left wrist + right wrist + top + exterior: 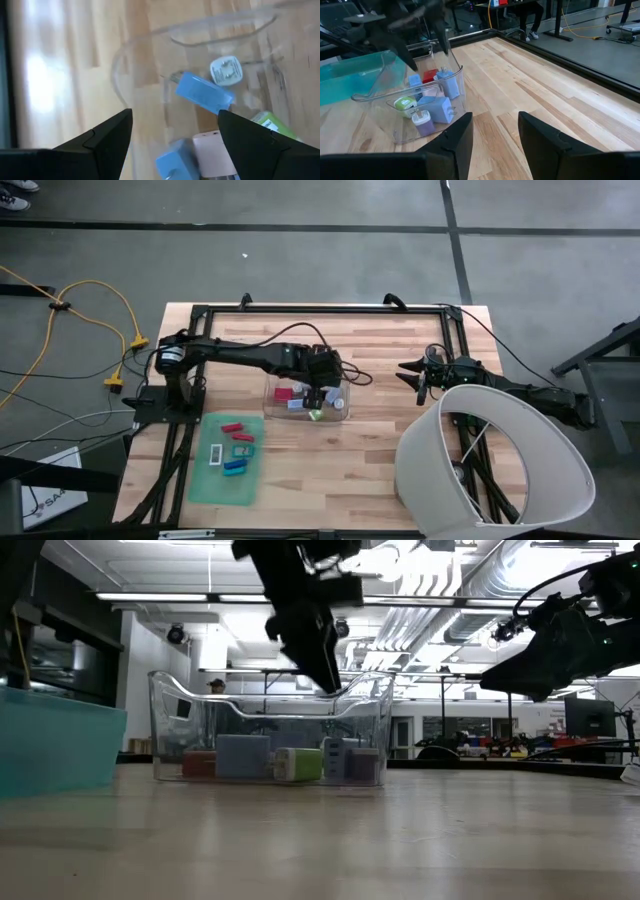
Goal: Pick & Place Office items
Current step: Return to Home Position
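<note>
I have the left pincer (pixel 322 383) hanging over the clear bin (pixel 340 418) in the middle of the bench (pixel 400 380), its fingers spread wide with nothing between them; the left wrist view looks straight down through the gap into the bin. The right pincer (pixel 418 378) waits off to the right, above bare wood, also spread and empty.

In the bin I count several office items: a blue block (pixel 204 93), a white plug (pixel 226 70), a green piece (pixel 298 764), a red one (pixel 284 392) and a lilac one (pixel 424 124). The exact number is hard for me to call, since they overlap through the clear wall.

On the green mat (pixel 205 480) at the left there are more pieces: red (pixel 232 427), teal (pixel 243 450), blue (pixel 234 466) and a white-framed one (pixel 215 454).

My reading: the sorting sits partway, with things split between mat and bin. An empty pincer over the bin would fit a piece just let go there, or one about to be taken out; I can't say which way the items travel.
</note>
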Available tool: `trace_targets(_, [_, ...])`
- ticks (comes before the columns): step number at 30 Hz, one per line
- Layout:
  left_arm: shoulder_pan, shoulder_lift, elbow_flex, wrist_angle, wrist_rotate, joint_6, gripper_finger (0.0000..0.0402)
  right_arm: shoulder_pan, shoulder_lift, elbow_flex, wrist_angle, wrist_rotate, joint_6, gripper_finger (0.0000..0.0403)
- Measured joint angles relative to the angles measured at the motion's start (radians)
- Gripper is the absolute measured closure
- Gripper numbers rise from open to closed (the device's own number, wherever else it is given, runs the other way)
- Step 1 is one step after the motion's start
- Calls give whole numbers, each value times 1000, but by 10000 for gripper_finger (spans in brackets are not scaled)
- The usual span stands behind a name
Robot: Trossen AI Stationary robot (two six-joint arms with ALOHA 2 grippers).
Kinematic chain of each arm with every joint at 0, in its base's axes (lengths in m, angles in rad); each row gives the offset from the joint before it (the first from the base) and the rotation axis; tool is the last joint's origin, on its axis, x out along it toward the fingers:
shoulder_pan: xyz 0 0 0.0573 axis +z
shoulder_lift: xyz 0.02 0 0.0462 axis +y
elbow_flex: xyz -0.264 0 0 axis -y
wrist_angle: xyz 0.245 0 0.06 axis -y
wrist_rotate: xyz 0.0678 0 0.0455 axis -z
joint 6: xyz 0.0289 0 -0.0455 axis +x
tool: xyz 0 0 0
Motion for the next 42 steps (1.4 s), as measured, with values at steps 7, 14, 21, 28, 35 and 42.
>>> trace_targets(7, [-33, -72, 0, -52, -72, -85, 116, 0, 0, 0, 0, 0, 0, 259])
trace_targets(14, [10, -130, 0, -144, 12, -173, 116, 0, 0, 0, 0, 0, 0, 259])
trace_targets(21, [94, -188, 0, -186, 263, -158, 116, 0, 0, 0, 0, 0, 0, 259])
trace_targets(28, [143, -259, -31, -224, 269, -164, 116, 0, 0, 0, 0, 0, 0, 259])
trace_targets(35, [141, -452, -254, -86, 273, -194, 116, 0, 0, 0, 0, 0, 0, 259])
trace_targets(42, [129, -688, -498, 88, 254, -255, 116, 0, 0, 0, 0, 0, 0, 259])
